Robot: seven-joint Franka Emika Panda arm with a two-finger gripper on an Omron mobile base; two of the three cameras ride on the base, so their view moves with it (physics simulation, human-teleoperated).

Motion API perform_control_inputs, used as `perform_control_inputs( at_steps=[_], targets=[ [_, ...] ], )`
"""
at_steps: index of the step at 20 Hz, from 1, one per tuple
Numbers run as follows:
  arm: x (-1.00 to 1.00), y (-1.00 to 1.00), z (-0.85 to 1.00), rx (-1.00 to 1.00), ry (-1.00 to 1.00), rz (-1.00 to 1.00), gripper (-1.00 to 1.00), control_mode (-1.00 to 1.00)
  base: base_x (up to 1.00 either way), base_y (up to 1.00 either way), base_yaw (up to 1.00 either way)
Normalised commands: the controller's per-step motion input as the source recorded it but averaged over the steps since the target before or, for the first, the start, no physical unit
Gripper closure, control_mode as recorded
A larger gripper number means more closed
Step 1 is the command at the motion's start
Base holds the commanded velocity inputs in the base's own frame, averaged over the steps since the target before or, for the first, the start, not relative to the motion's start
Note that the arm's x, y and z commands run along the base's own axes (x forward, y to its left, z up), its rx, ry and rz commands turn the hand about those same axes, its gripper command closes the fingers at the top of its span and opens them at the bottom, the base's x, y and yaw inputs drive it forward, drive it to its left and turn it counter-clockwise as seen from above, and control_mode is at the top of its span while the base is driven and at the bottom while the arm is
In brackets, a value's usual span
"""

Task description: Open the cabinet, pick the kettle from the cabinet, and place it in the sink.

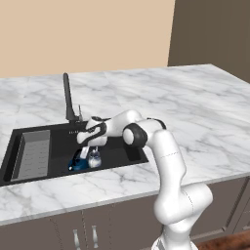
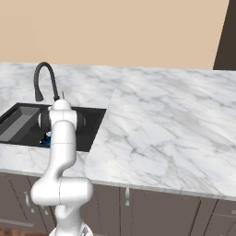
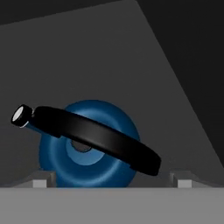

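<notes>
Left base view shows the white robot arm bending down into the sink, a black box-shaped bowl set in the white marble counter. The claw hangs low over the sink floor, and the little dark-blue kettle sits right under it, on the bottom of the sink. A see-through shape shows just beside the kettle, but it is too small to tell what it is. A grey ribbed tray lies in the left part of the sink, apart from the kettle. The tall black faucet stands at the back edge of the sink.

From the right base view, the arm blocks most of the kettle, so just a tiny bit of blue peeks out by the arm. The faucet curves over the sink there.

Looking along the hand, the kettle is close and round, with its black arched handle lying tilted across the top. The two finger tips stand far apart, one on each side of the kettle, so the claw is wide open and grips nothing
</notes>
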Motion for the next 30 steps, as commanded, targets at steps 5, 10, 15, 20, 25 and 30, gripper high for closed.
perform_control_inputs(
  at_steps=[5,10,15,20,25,30],
  targets=[
    [-0.01,-0.11,0.23,-0.09,0.05,-0.05,-1.0,-1.0,0.0,0.0,0.0],
    [-0.08,-0.15,0.28,-0.05,0.04,-0.09,-1.0,-1.0,0.0,0.0,0.0],
    [-0.23,-0.13,0.26,-0.03,0.0,-0.21,-1.0,-1.0,0.0,0.0,0.0],
    [-0.22,-0.13,0.31,0.0,-0.07,-0.19,-1.0,-1.0,0.0,0.0,0.0],
    [-0.26,-0.12,0.34,0.0,-0.13,-0.18,-1.0,-1.0,0.0,0.0,0.0],
    [-0.28,-0.14,0.35,0.0,-0.06,-0.17,-1.0,-1.0,0.0,0.0,0.0]
  ],
)
